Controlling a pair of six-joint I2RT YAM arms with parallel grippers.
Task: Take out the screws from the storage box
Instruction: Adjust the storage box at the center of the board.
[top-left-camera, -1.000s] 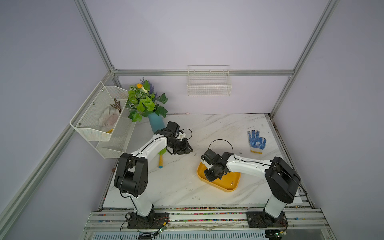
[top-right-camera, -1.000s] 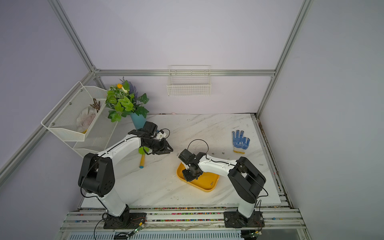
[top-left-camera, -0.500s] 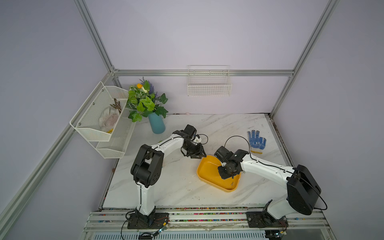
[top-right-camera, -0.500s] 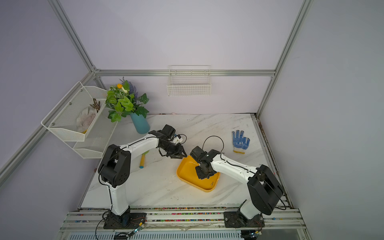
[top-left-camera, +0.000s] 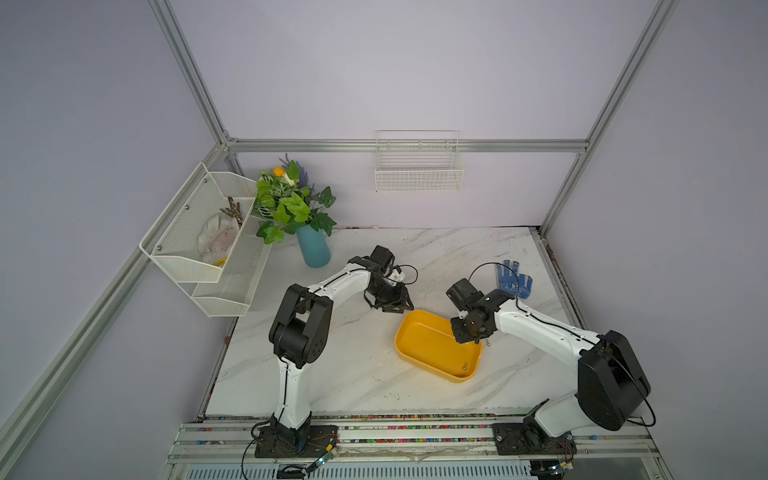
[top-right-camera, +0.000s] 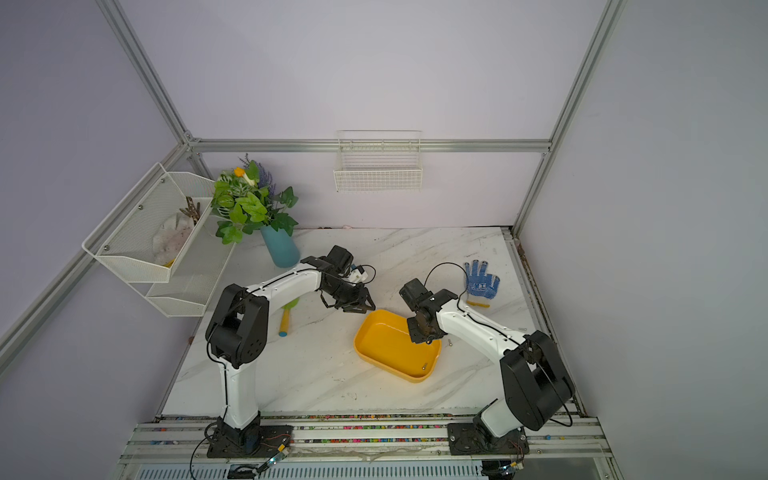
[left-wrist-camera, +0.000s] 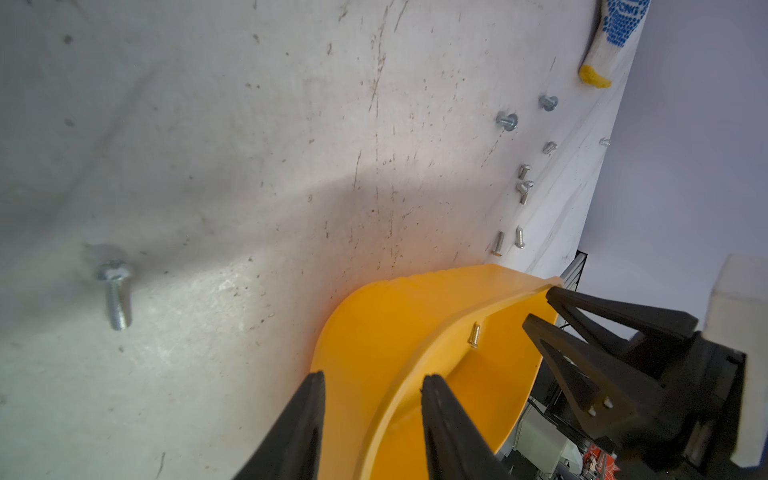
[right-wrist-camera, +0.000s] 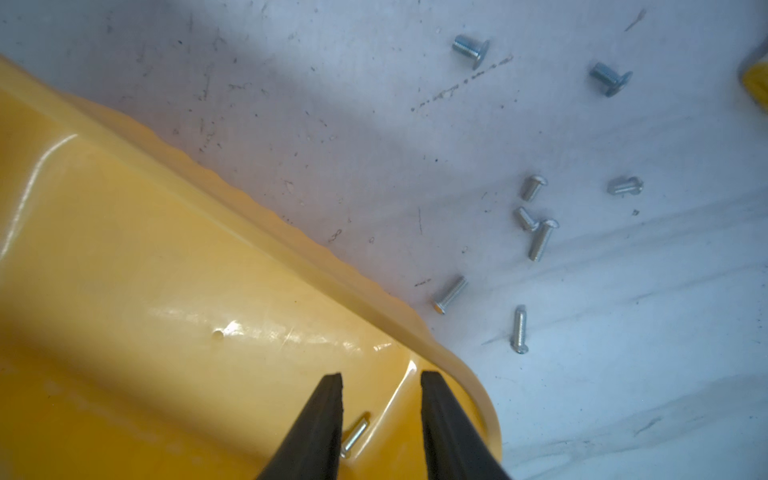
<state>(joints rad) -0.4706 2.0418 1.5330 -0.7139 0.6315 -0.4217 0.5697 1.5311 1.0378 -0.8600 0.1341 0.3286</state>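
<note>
We see storage box (top-left-camera: 432, 351) on marble table (top-left-camera: 353, 374), between both arms. Right gripper (right-wrist-camera: 380, 378) hangs over box's right edge, jaws apart, clamping nothing. One screw (right-wrist-camera: 355, 435) lies on box floor by rounded corner, showing between its fingers. Left gripper (left-wrist-camera: 372, 380) sits at box's far corner, jaws apart, rim passing between them; we cannot tell whether they touch it. More screws (right-wrist-camera: 536, 239) lie scattered on table just outside box, toward blue glove (top-left-camera: 513, 280).
</note>
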